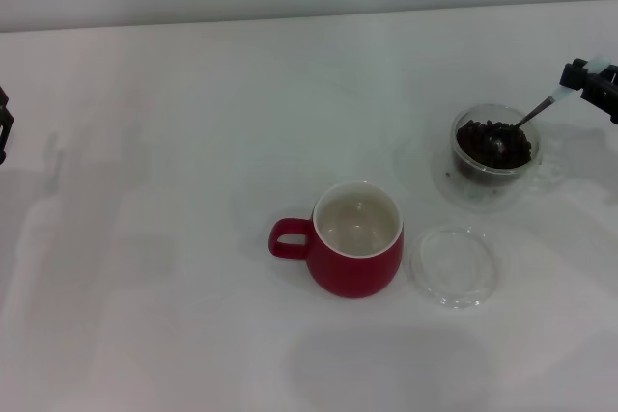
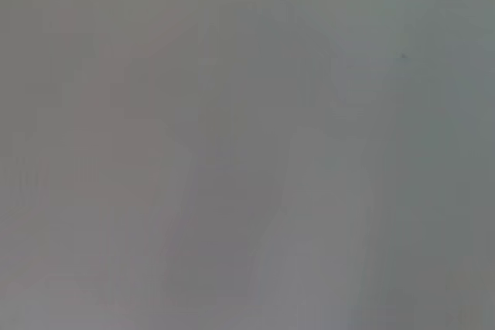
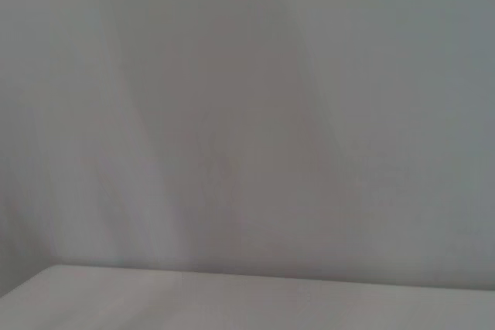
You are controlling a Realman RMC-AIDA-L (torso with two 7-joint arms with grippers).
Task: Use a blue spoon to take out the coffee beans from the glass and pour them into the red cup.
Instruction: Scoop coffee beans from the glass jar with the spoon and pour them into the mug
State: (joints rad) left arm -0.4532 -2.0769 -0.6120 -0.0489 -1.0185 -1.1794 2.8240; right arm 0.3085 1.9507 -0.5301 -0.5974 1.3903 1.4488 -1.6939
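Here the left claw (image 1: 3,123) barely shows at the bench's (image 1: 174,315) left edge; its opening cannot be told. The red cup (image 1: 355,256) stands mid-bench, a clear dish (image 1: 455,266) just beside it. Farther right, the right claw (image 1: 585,81) grips the blue spoon (image 1: 529,118), bowl dipped among the coffee beans (image 1: 478,138) in the glass (image 1: 492,178).

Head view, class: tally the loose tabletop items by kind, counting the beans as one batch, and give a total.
Red cup: 1
Glass: 1
Batch of coffee beans: 1
Blue spoon, held in the right gripper: 1
Flat clear round dish: 1
Total: 5
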